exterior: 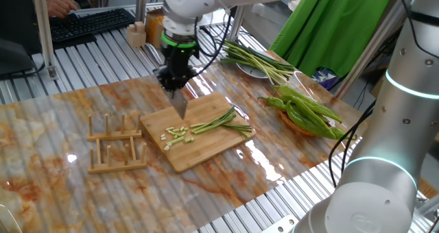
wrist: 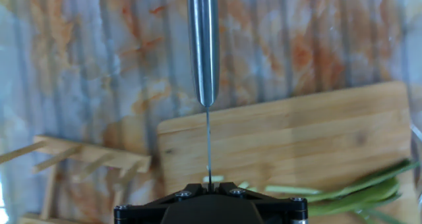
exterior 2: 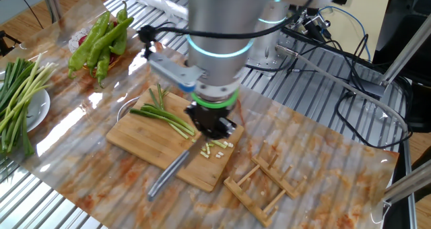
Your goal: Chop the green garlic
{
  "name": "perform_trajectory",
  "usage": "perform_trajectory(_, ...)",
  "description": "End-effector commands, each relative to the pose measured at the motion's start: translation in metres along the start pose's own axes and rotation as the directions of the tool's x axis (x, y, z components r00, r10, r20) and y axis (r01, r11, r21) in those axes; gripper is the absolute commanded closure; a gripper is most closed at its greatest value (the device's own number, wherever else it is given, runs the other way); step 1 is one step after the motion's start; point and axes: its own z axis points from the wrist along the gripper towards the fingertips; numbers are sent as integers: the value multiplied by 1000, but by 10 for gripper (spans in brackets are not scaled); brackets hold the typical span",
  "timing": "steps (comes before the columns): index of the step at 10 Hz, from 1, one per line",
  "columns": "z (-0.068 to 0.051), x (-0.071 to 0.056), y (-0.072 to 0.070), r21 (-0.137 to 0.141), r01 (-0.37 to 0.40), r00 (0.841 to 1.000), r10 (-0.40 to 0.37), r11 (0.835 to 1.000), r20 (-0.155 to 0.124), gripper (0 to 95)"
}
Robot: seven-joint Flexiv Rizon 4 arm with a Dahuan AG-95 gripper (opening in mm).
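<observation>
The surface (exterior: 68,123) is a glossy marbled sheet, orange-veined, laid over ribbed metal, with a green cloth (exterior: 329,27) and keyboard (exterior: 89,22) behind; no writing is readable. The hand (exterior: 175,80) is pinching a knife (exterior 2: 168,175) over the wooden cutting board (exterior: 206,147). The green garlic (exterior: 216,123) lies on that board, partly chopped.

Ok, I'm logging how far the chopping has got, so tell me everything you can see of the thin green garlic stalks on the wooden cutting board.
The thin green garlic stalks lie flat across the light wooden cutting board, a small loose bunch, pale green at the cut end and darker toward the splayed leafy tips. Part is already chopped: a scatter of short pale-green bits rests on the board just beyond the cut end. The steel knife held in the black two-finger gripper hangs near those bits; contact can't be judged.
</observation>
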Motion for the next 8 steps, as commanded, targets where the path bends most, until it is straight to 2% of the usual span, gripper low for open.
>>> perform_trajectory(1, 5, -2, -15, 1, 22, 1000, -22, 1000, 1, 950)
perform_trajectory(2, 8, -2, -22, 1, 29, 1000, -29, 1000, 5, 950)
perform_trajectory(8, 10, -3, -24, -3, 21, 1000, -21, 1000, -6, 950)
